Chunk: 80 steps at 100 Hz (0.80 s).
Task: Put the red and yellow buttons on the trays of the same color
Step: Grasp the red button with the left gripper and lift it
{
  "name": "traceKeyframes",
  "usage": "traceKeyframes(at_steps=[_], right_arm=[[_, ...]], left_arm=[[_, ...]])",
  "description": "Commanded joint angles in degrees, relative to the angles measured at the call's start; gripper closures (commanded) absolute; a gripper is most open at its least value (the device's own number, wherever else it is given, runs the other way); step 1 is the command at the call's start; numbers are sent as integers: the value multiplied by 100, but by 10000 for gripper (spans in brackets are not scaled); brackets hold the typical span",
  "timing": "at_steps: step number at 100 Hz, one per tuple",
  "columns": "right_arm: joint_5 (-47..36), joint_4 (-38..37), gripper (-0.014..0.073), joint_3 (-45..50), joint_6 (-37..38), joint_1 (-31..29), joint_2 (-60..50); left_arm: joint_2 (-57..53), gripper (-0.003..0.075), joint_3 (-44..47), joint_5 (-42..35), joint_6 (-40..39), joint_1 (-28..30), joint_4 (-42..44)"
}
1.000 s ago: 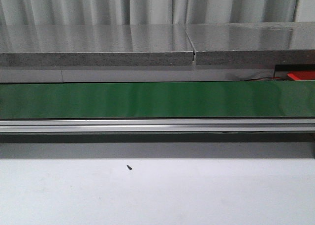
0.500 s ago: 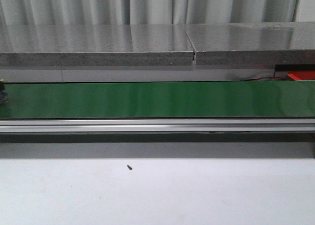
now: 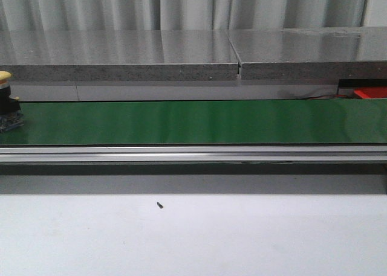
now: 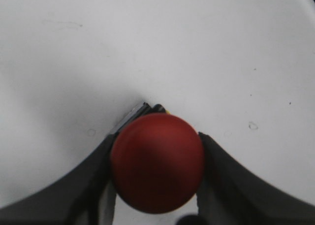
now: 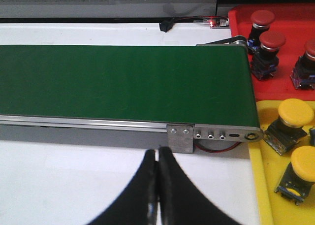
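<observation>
1. A red button, round-capped and glossy, is clamped between the left end effector's fingers above the white tabletop.
2. A yellow button with a dark base stands upright at the far left end of the green belt.
3. The red tray holds three red-capped buttons.
4. The yellow tray, just beside it, holds two yellow-capped buttons standing upright.

Front cam is sitting low, looking straight forward across the white table at the green conveyor belt side-on. Right wrist cam is looking down on that same belt's end from close above. Left wrist cam is hovering super close over a plain white surface, probably the table.
</observation>
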Motion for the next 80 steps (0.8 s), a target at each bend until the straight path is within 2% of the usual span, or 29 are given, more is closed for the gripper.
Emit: traceKeyframes(at_steps=[1, 22, 56, 80], right_arm=[[-434, 30, 661, -137, -58, -10, 4], [-434, 30, 661, -137, -58, -10, 4], [-434, 30, 661, -137, -58, -10, 4], [-434, 30, 661, -137, -58, -10, 4]], left_arm=[[-678, 573, -173, 74, 169, -60, 229], [-1343, 573, 290, 279, 169, -114, 234], [-2931, 573, 2195, -628, 179, -606, 186], [-3071, 573, 2350, -358, 179, -931, 158]])
